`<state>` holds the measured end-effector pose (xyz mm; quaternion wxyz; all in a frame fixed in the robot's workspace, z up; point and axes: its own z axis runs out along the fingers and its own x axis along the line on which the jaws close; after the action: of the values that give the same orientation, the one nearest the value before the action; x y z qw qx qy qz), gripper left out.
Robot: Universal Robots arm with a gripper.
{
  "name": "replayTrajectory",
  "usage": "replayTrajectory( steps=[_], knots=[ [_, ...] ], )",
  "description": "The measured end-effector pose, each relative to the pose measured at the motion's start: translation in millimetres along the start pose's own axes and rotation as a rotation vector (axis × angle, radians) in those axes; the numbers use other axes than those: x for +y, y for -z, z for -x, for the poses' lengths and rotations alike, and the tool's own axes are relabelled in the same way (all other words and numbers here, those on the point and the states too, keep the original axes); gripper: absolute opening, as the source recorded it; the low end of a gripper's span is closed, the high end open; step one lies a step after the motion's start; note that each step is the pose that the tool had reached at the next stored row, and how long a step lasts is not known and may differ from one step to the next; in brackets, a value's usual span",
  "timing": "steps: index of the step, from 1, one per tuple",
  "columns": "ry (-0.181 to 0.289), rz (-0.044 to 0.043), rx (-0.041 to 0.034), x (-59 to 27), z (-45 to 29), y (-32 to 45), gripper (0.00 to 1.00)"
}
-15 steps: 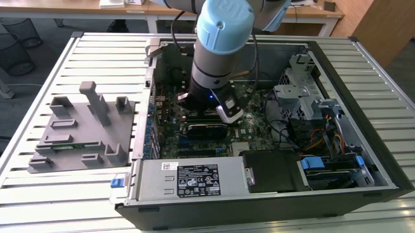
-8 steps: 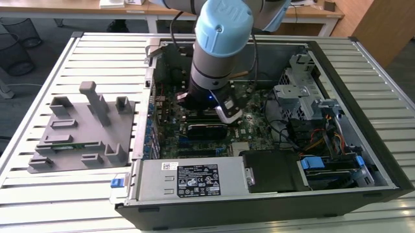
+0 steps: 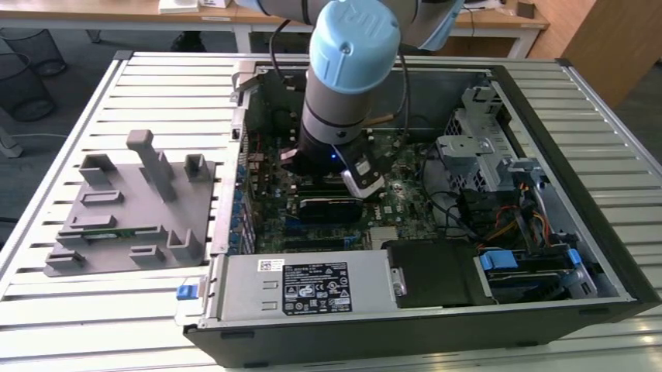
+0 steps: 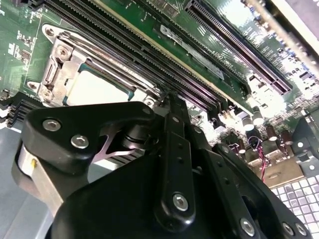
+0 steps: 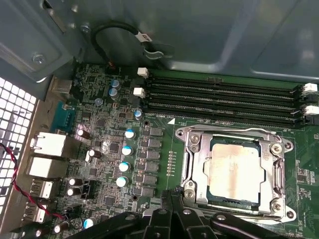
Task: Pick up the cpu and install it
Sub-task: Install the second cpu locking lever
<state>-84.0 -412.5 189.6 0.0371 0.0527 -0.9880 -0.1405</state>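
I see the cpu [image 5: 233, 172] already sitting in its socket [image 5: 234, 172], and my gripper [image 5: 172, 214] just above is closed.

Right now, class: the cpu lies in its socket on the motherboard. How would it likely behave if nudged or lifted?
The cpu looks flat, rigid and metal-topped, so probably stiff, smooth and light. The metal socket frame surrounds it, so a sideways nudge likely would not slide it.
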Motion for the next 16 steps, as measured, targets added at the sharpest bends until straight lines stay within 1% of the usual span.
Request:
replayTrajectory(
  steps=[8,11,13,16],
  knots=[
    [0.0,0.0006,0.0,0.0,-0.2,-0.4,0.11],
    [0.0,0.0002,-0.0002,1.1,-0.6,2.4,0.11],
    [0.0,-0.0013,0.0003,1.7,-1.1,5.3,0.11],
    [0.0,-0.0013,0.0002,3.1,-1.6,9.9,0.11]
  ],
)
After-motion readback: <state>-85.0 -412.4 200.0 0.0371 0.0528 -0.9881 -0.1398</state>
